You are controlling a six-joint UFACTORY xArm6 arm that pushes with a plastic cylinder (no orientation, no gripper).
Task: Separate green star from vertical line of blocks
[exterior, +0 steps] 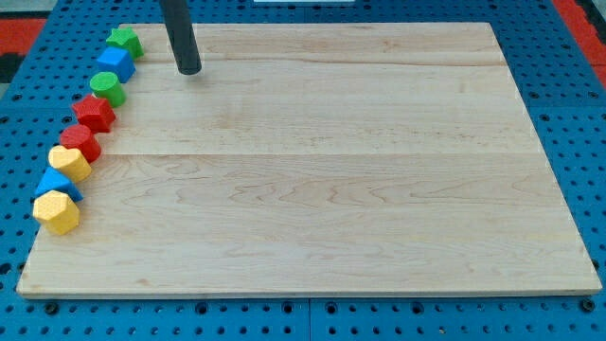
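Camera view shows my tip down on the wooden board near the view's top left; it's a bare rod with nothing to open or close, holding nothing and touching no block. Green star sits to the view's left of my tip, apart from it, at the top end of the line along the board's left edge. Below it, running toward the view's bottom: blue cube, green cylinder, red star, red block, yellow block, blue block, yellow hexagonal block; neighbours look touching or nearly so. Star looks small, rigid and light, probably slides easily on smooth wood; the points may make it spin if pushed off-centre. No grasping possible, so contact should be a flat push on its side facing the view's left, driving it away from the line. No brands, labels or readable writing anywhere.
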